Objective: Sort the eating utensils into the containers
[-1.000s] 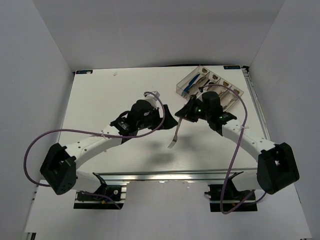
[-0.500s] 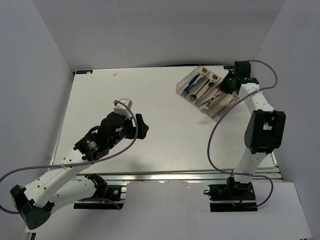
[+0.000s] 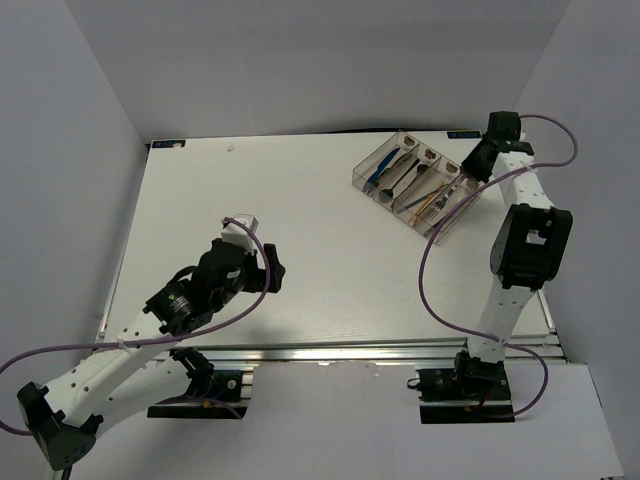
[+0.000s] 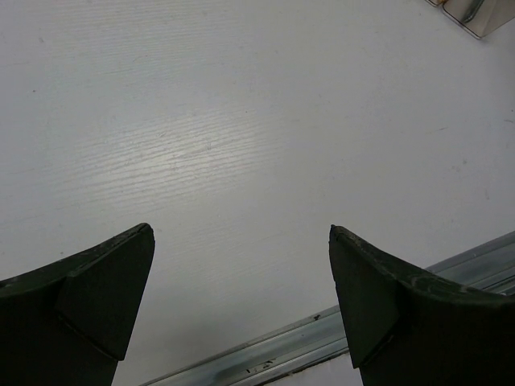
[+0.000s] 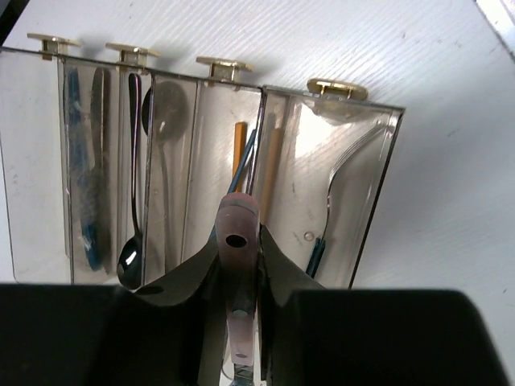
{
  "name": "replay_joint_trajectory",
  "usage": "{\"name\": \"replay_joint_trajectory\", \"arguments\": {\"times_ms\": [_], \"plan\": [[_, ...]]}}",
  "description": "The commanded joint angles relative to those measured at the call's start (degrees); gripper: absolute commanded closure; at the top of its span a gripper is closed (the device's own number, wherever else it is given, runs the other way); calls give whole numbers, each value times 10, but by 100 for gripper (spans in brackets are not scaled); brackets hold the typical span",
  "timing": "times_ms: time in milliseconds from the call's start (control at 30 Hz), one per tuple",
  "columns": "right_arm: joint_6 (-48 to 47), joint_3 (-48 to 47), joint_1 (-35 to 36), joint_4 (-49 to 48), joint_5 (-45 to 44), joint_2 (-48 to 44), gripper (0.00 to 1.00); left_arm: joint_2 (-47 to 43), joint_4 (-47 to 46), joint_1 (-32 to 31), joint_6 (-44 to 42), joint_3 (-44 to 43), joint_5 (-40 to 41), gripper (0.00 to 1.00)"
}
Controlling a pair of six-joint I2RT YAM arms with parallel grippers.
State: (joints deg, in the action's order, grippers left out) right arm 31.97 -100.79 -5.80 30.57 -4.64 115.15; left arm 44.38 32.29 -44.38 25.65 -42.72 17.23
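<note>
No writing can be made out: a small dark tag (image 3: 168, 143) at the far corner of the table (image 3: 220, 190), well apart from both pincers, is too small to read. The only marks on the bins (image 5: 389, 161) are plain tan tabs (image 5: 336, 87), one on each, at the end nearest the right pincer (image 5: 239, 241). That pincer is clenched on a slim utensil (image 5: 237, 221) whose mauve handle is pierced by a round hole; its tines show beyond the fingers, so it is a fork. The four joined bins lie directly ahead of and below the fingertips — the handle's end shows over the wall between the third and fourth. Ahead to the pincer's right lies a fork (image 5: 348, 173) with a teal handle. Straight ahead are orange chopsticks (image 5: 240, 149), to the left two dark spoons (image 5: 133, 201), and farthest left blue knives (image 5: 84, 185). The table's edge runs close on the pincer's right. The left pincer (image 4: 240, 233) hangs released, fingers wide apart, above the white board. A metal rail (image 4: 265, 358) along the near edge sits just behind it, open board stretches ahead, and a corner of the bins shows far off ahead to its right.
</note>
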Motion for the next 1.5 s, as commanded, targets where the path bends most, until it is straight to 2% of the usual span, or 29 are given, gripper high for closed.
{"name": "replay_joint_trajectory", "arguments": {"times_ms": [0, 200, 233, 300, 333, 367, 400, 433, 467, 533, 667, 767, 867, 900, 1000, 1067, 1200, 1367, 1467], "plan": [[-16, -40, -8, 8, -17, 11, 100, 0, -9, -2, -4, 4, 9, 2], [-20, -27, -8, -4, -14, 17, 100, -3, -8, -1, -3, 4, 9, 2], [-22, -27, -8, -1, -15, 20, 95, -4, -8, -1, -3, 5, 9, 2], [-21, -25, -8, 2, -17, 20, 82, -9, -9, -1, -3, 5, 9, 2], [-21, -24, -7, 4, -20, 17, 68, -10, -9, -1, -3, 5, 9, 2], [-19, -22, -8, 5, -22, 16, 61, -10, -10, -2, -3, 5, 8, 2], [-18, -23, -8, 6, -24, 14, 50, -11, -10, -1, -3, 5, 7, 2], [-18, -25, -8, 10, -30, 10, 34, -11, -9, -1, -3, 6, 8, 2], [-17, -27, -8, 12, -31, 6, 30, -11, -9, -1, -3, 5, 8, 2], [-16, -28, -7, 15, -34, -8, 11, -13, -9, -1, -3, 6, 9, 2], [-16, -33, -8, 25, -34, -42, 11, -20, -5, -1, -1, 4, 19, 2], [-21, -22, -6, 26, -18, -83, 11, -28, 3, -1, 7, -2, 63, 2], [-52, 23, 7, 16, 16, -147, 11, -25, 41, 0, 54, -17, 199, 2], [-74, 42, 19, 5, 33, -187, 11, -18, 53, 0, 69, -29, 281, 2], [-134, 131, 63, -13, 33, -284, 11, 7, 96, 10, 99, -53, 357, 2], [-166, 207, 131, -18, 23, -339, 11, 23, 102, 16, 86, -78, 377, 2], [-203, 315, 221, -27, -30, -516, 11, 43, 117, 32, 67, -134, 422, 2], [-202, 384, 236, 8, -17, -656, 11, 41, 90, 61, 25, -174, 416, 2], [-214, 402, 247, 28, -7, -729, 11, 21, 66, 66, 15, -150, 424, 2]]}}
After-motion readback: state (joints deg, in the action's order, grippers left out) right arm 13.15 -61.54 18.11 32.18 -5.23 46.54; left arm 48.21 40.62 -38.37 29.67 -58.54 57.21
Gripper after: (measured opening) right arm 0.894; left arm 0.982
